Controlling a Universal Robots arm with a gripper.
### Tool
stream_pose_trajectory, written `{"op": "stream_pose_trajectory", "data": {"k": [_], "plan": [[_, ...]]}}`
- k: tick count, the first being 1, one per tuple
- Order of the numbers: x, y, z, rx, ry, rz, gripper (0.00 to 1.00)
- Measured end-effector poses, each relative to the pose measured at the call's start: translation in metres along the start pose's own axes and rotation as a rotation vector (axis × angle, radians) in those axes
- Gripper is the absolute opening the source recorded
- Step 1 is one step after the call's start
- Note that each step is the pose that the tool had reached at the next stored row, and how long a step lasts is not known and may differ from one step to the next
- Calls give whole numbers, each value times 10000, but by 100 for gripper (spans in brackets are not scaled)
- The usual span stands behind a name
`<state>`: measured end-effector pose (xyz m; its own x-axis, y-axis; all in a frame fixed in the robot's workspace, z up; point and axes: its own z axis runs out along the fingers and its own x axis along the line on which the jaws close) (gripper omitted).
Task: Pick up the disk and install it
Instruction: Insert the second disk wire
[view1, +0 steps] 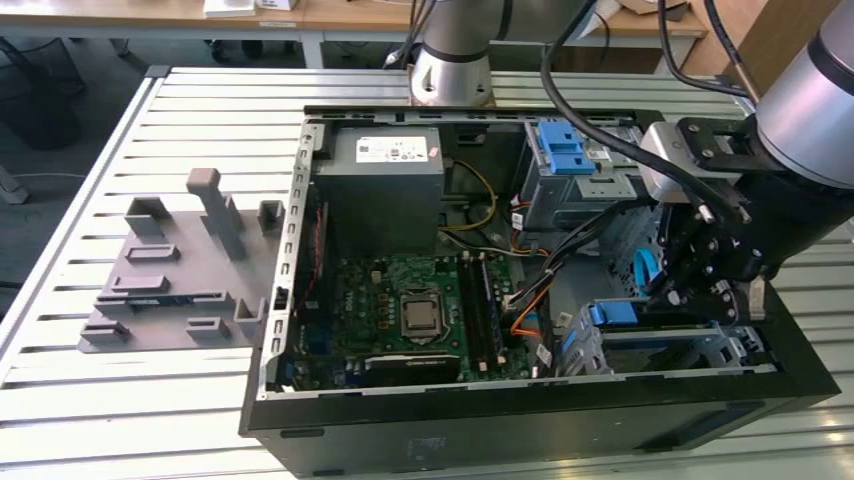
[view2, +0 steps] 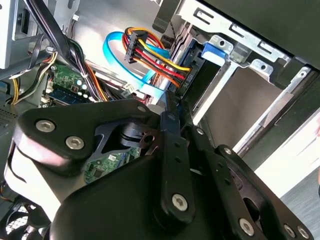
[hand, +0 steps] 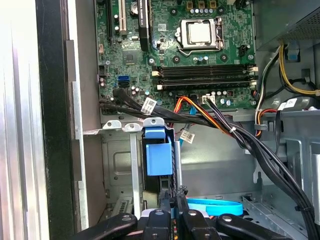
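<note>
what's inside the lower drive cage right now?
The drive cage holds a blue-bracketed part, probably the disk, standing on edge in the slot with the gripper at its near end. The drive's body and label are hidden by cage metal and the gripper.

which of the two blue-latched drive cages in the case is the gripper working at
The lower cage, at the case's front corner by the exterior view's right. The gripper hangs to the right of its blue latch; the other cage sits farther back, beside the power supply.

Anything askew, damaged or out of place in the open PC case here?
Nothing stands out. The gripper sits low over the drive cage at the case's corner; cables lie loosely across the board, with no visible damage.
</note>
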<state>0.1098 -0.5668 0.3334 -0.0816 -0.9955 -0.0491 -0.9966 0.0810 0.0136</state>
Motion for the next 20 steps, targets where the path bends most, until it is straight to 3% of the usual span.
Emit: {"op": "stream_pose_trajectory", "data": {"k": [13, 15, 16, 20], "plan": [[11, -2, 30, 1, 0, 0, 16], [11, -2, 30, 0, 0, 0, 17], [11, -2, 30, 0, 0, 0, 24], [9, -2, 1, 0, -1, 0, 24]]}}
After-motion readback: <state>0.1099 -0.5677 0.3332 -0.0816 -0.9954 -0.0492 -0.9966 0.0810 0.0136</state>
